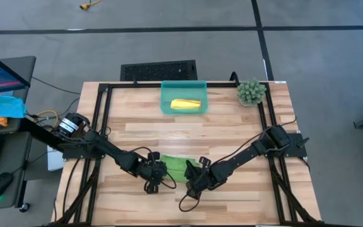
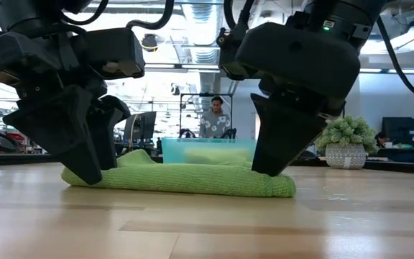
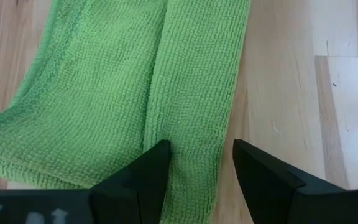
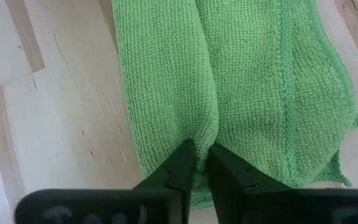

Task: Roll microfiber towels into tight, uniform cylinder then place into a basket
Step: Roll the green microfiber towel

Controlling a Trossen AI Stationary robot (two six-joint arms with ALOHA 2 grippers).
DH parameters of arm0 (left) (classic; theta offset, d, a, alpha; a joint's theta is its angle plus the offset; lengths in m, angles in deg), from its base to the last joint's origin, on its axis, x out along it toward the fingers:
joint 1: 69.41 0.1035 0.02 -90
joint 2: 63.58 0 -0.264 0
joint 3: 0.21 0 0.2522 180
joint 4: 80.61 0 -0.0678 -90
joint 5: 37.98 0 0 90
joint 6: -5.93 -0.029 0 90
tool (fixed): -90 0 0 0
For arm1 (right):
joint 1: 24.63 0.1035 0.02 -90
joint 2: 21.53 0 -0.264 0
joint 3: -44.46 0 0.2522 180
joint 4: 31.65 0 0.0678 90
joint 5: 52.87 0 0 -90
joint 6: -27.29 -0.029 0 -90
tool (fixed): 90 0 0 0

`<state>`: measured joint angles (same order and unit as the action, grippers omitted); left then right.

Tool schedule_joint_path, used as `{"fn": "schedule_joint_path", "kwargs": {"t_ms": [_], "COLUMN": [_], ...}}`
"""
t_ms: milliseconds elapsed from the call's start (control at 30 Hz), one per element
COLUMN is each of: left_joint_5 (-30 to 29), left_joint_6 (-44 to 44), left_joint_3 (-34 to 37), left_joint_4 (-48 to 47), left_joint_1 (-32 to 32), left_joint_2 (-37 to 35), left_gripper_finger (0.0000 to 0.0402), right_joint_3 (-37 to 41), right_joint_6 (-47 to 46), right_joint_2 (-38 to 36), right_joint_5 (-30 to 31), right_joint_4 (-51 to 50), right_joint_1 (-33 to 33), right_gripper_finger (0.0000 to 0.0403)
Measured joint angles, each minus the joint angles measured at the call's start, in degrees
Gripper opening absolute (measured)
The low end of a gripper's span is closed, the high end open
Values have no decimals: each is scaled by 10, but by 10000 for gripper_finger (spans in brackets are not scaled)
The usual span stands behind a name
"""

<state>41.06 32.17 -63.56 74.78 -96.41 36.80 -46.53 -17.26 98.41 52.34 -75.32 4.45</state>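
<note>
1. The green towel (image 1: 176, 166) lies on the near middle of the tabletop (image 1: 232, 132), partly rolled or folded into a low band whose long axis runs left to right, spanning between the two hands.
2. The left hand (image 1: 159, 173) sits at the towel's left end. In its wrist view the fingers (image 3: 143, 177) stand moderately apart, one resting on the cloth and the other over bare wood just beside the edge; it has no hold on anything.
3. The right hand (image 1: 195, 176) sits at the towel's right end. Its fingers (image 4: 178, 169) are nearly closed, pinching a ridge of the green cloth between them.
4. The yellow towel (image 1: 186, 104) lies already rolled inside the basket (image 1: 166, 93), at the far middle of the tabletop, well apart from both hands.
5. Judgement: the rolling of the green towel is unfinished. The next move turns on both hands working across the towel's long axis together, away towards the basket; the left hand would first need to close on its end.
6. Risk: with only one end gripped, the roll may skew or loosen.
</note>
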Motion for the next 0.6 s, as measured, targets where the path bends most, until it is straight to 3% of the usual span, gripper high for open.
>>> {"fn": "schedule_joint_path", "kwargs": {"t_ms": [200,433,600], "left_joint_5": [1,5,4], "left_joint_6": [6,45,46], "left_joint_3": [0,0,0], "left_joint_4": [-1,4,2], "left_joint_1": [0,0,0], "left_joint_2": [0,1,1], "left_gripper_finger": [174,174,174], "right_joint_3": [-1,3,2], "right_joint_6": [-9,-19,-15], "right_joint_2": [0,-34,-81], "right_joint_5": [-4,-5,52], "right_joint_4": [-18,-80,-106], "right_joint_1": [0,12,38], "right_gripper_finger": [100,96,93]}}
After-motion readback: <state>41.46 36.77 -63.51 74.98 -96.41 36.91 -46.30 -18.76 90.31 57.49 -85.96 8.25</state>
